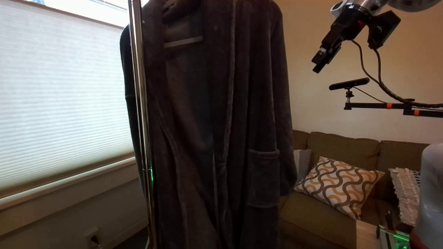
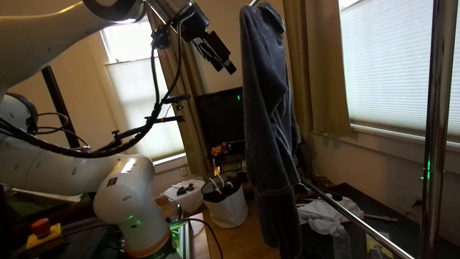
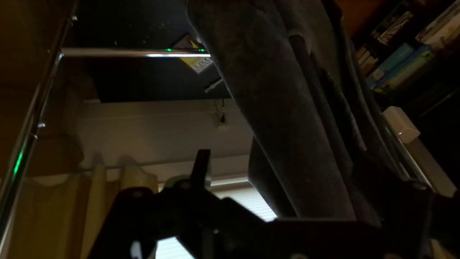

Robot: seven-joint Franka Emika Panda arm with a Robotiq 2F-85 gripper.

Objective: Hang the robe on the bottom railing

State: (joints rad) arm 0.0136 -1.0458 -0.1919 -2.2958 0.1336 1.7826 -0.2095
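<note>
The dark grey robe [image 1: 207, 121] hangs upright, its top cut off in an exterior view. It also hangs in an exterior view [image 2: 267, 108], where its hanger hook does not show. It runs down the right half of the wrist view [image 3: 273, 93]. The bottom railing [image 2: 359, 220] is a low chrome bar passing behind the robe; it also shows in the wrist view [image 3: 133, 53]. My gripper [image 1: 319, 65] is beside the robe's upper part, apart from it in both exterior views [image 2: 227, 66]. In the wrist view its fingers [image 3: 284, 162] are spread, with nothing held.
Chrome vertical rack poles [image 1: 139, 103] [image 2: 433, 144] stand near the robe. A camera on a boom [image 1: 349, 84] is below the gripper. A sofa [image 1: 342, 145], a white basket [image 2: 226, 212] and white cloth [image 2: 323, 214] lie around. Window blinds [image 1: 65, 97] are behind the rack.
</note>
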